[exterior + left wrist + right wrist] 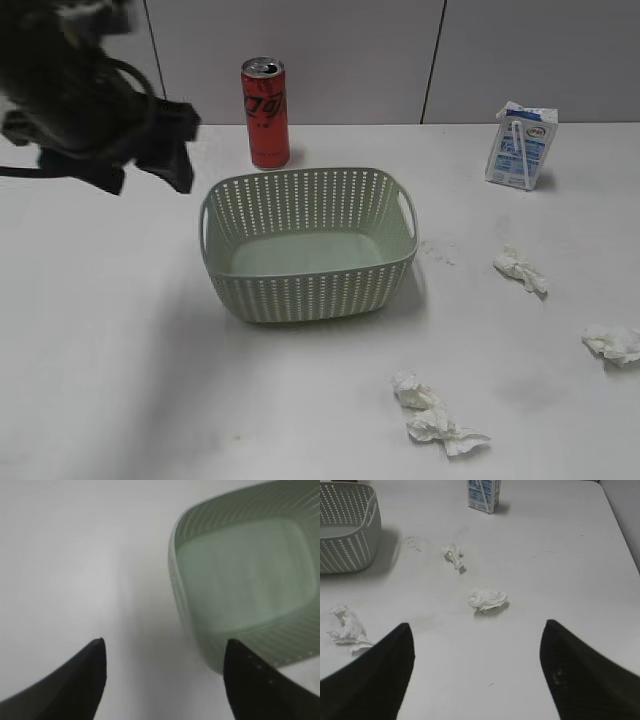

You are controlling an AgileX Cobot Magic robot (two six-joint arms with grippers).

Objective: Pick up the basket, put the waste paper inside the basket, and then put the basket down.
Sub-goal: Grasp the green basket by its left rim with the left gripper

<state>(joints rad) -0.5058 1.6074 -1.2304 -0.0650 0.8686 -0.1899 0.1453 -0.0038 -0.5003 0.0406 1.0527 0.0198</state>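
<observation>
The pale green slotted basket point(308, 245) stands empty on the white table; it also shows in the left wrist view point(245, 580) and the right wrist view point(345, 527). Waste paper wads lie to its right: one point(520, 268), one at the right edge point(612, 343), and one in front point(432, 412). They show in the right wrist view too point(487, 600) point(453, 556) point(347, 628). My left gripper point(150, 165) point(165, 667) is open and empty, raised to the left of the basket. My right gripper point(477, 650) is open and empty over bare table, short of the wads; it is out of the exterior view.
A red drink can point(265, 112) stands behind the basket. A white-and-blue drink carton point(522, 146) stands at the back right, also in the right wrist view point(483, 495). The table's back edge runs close to the carton.
</observation>
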